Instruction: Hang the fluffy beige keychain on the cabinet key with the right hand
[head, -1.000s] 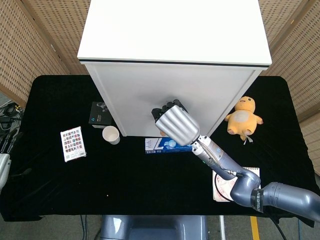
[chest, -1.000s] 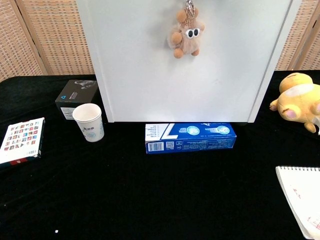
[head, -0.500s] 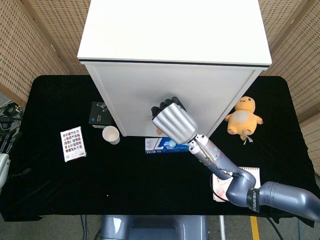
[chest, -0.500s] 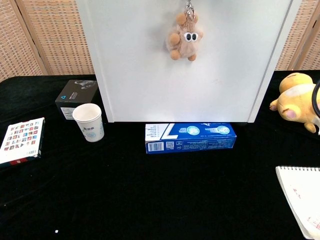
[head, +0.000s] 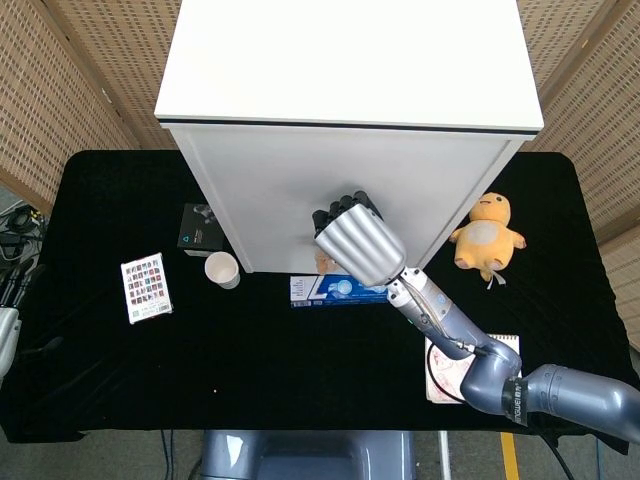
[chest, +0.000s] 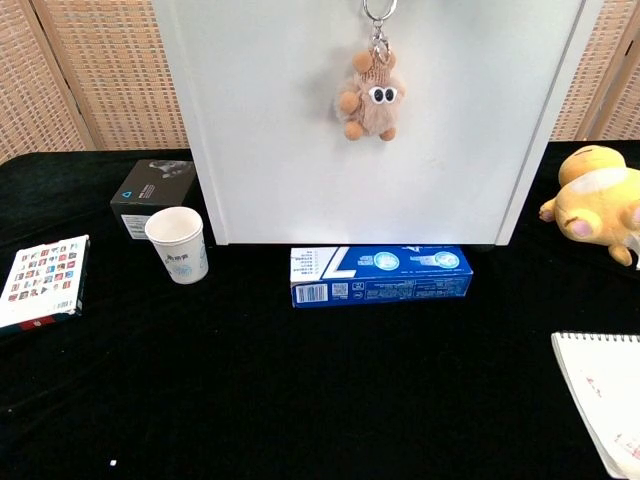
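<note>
— Since a second ago, what is seen to have shifted in the head view?
— Slightly rightward, the right hand (head: 360, 245) is displaced against the cabinet (head: 340, 195) front. Its fingers are turned away, so their hold cannot be told; the left hand is seen at the left edge.

— And what is added by the chest view?
— Lower now, the fluffy beige keychain (chest: 371, 96) is shown dangling by its ring (chest: 377, 11). The key is cropped out, so hanging is judged near done, release unconfirmed.
</note>
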